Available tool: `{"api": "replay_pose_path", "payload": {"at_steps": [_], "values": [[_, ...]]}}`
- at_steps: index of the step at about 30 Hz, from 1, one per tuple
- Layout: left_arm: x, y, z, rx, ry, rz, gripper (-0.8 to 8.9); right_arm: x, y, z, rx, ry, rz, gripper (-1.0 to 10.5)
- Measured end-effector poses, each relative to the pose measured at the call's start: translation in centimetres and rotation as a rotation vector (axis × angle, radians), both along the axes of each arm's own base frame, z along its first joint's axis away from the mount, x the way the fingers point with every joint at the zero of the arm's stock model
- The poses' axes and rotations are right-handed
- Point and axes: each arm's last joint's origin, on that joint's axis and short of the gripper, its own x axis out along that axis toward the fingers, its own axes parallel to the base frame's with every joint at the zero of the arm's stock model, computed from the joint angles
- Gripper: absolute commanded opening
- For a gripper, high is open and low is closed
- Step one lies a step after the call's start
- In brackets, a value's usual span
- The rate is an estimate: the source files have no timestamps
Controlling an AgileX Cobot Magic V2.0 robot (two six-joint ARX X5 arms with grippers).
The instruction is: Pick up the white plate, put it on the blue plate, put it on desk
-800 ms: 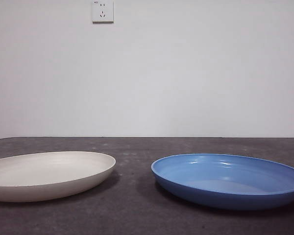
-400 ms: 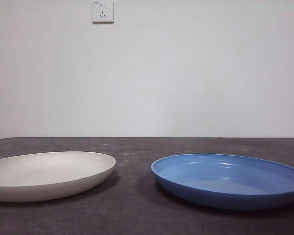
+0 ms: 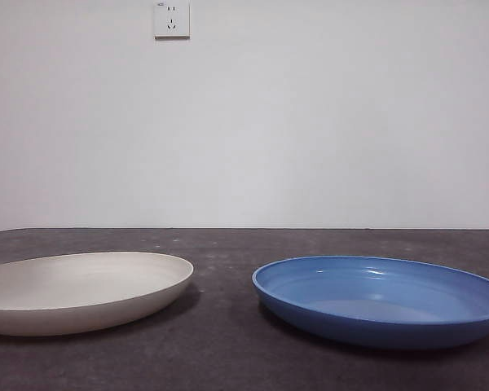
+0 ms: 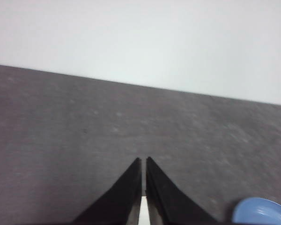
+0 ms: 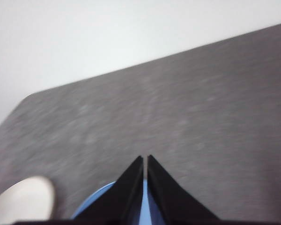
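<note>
The white plate lies flat on the desk at the left of the front view. The blue plate lies to its right, a gap of bare desk between them. Neither arm shows in the front view. In the left wrist view my left gripper is shut, empty, held above the desk, with a bit of the blue plate beside it. My right gripper is shut and empty above the blue plate, and the white plate shows off to one side.
A white wall with a socket stands behind the desk's far edge. Dark grey tabletop runs between and behind the plates.
</note>
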Motion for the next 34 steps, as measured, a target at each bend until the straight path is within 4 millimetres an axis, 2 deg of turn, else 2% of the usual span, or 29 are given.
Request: {"api": "replay_pose_path", "payload": {"at_steps": [6, 13, 18, 24, 26, 27, 30, 32, 34], "values": [[0.2, -1.2, 2.9, -0.012, 0.050, -0.154, 0.17, 0.8, 1.4, 2.9, 0.009, 0.053, 0.199, 0.1], [-0.2, -2.7, 4.0, -0.025, 0.099, -0.357, 0.19, 0.5, 3.3, 5.9, -0.031, 0.066, 0.449, 0.1], [-0.6, -3.2, 3.8, -0.046, 0.129, -0.481, 0.21, 0.2, 3.4, 6.3, -0.055, 0.059, 0.494, 0.1], [-1.1, -3.1, 3.4, -0.047, 0.179, -0.499, 0.41, -0.5, 3.2, 6.2, -0.066, 0.074, 0.492, 0.1], [-1.1, -3.1, 3.3, -0.046, 0.184, -0.499, 1.19, -0.6, 3.2, 6.2, -0.072, 0.070, 0.494, 0.4], [-1.1, -3.1, 3.3, -0.043, 0.183, -0.500, 1.79, -0.6, 3.2, 6.2, -0.076, 0.067, 0.495, 0.9], [-1.1, -3.1, 3.3, -0.036, 0.178, -0.502, 4.72, -0.6, 3.2, 6.2, -0.083, 0.065, 0.498, 4.5], [-1.1, -3.1, 3.3, -0.030, 0.173, -0.504, 6.20, -0.6, 3.2, 6.1, -0.083, 0.074, 0.498, 6.3], [-1.1, -3.1, 3.3, -0.027, 0.171, -0.505, 6.61, -0.6, 3.2, 6.0, -0.084, 0.083, 0.499, 6.4]]}}
